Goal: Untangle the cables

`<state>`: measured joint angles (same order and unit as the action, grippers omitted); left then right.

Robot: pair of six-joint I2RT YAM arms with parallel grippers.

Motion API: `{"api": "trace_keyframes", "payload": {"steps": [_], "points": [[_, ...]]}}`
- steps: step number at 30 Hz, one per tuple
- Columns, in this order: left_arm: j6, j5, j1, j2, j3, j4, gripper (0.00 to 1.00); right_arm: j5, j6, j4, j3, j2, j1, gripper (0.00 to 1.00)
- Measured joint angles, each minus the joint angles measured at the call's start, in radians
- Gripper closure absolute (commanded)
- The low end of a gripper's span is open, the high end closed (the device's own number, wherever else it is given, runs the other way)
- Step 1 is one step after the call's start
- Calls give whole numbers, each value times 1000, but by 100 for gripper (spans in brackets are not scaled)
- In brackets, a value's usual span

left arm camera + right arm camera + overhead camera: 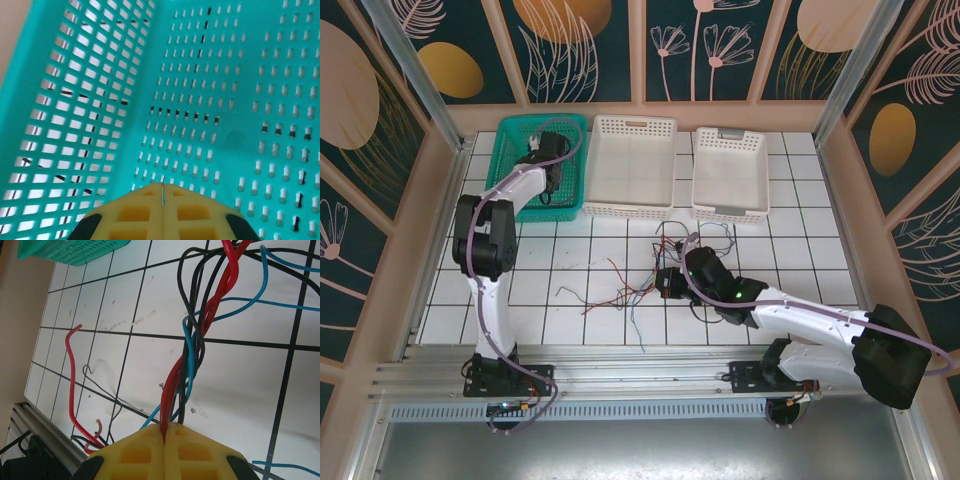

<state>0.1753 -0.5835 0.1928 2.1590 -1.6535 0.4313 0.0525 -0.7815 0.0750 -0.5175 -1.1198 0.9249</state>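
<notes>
Right claw [164,432]: I am clenching my yellow pads on the cables [192,360]. One red strand is running into the seam between the pads, and black and blue strands are passing just beside it.
Cables: red, black and blue are twisting together just beyond my pads and lying on the white tiled table [570,260]. From above, the tangle is spreading near the table's middle, on the near side of the two white baskets [632,165].
Loose red strand [70,375]: it is curling on the tiles left of the twisted bundle, apart from it.
Left claw [163,192]: I am keeping it clenched, pads touching along their seam, inside the green basket [100,100].
White baskets: they are sitting side by side at the table's far edge, right of the green basket.
</notes>
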Motion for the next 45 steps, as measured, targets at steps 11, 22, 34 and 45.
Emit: {"api": "trace_keyframes", "payload": {"steps": [11, 22, 34, 45], "points": [[2, 37, -3, 29, -66, 49, 79, 1, 18, -5, -26, -11, 0, 100], [8, 63, -3, 24, -69, 66, 34, 0, 18, -6, -39, -11, 11, 100], [21, 87, -3, -116, -69, 71, 10, 0, 18, -27, -51, -11, 32, 100], [45, 123, -3, -231, -40, 71, 2, -5, 18, -31, -55, -10, 47, 100]]}}
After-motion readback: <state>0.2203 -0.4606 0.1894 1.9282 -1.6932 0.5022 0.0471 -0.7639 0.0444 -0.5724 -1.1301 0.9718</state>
